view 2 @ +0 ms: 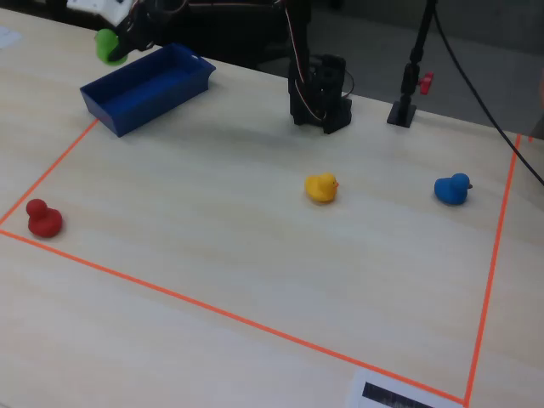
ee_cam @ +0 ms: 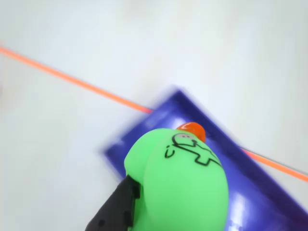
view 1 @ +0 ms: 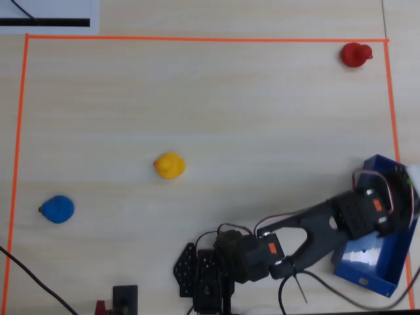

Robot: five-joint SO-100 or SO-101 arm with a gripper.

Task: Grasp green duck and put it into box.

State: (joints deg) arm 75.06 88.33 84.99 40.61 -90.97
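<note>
The green duck (ee_cam: 178, 187) with an orange beak fills the lower middle of the wrist view. My gripper (ee_cam: 166, 207) is shut on it; one black finger (ee_cam: 118, 209) presses its left side and the other finger is hidden behind it. The blue box (ee_cam: 260, 197) lies just below and behind the duck. In the fixed view the gripper (view 2: 119, 38) holds the green duck (view 2: 109, 45) in the air over the far left end of the box (view 2: 153, 106). In the overhead view the gripper (view 1: 400, 187) hangs over the box (view 1: 367, 279) at the right edge and hides the duck.
A red duck (view 1: 356, 54), a yellow duck (view 1: 169, 165) and a blue duck (view 1: 58, 209) stand apart on the table inside the orange tape border (view 1: 197, 39). The arm base (view 2: 319, 93) and a black stand (view 2: 406, 106) are at the far edge.
</note>
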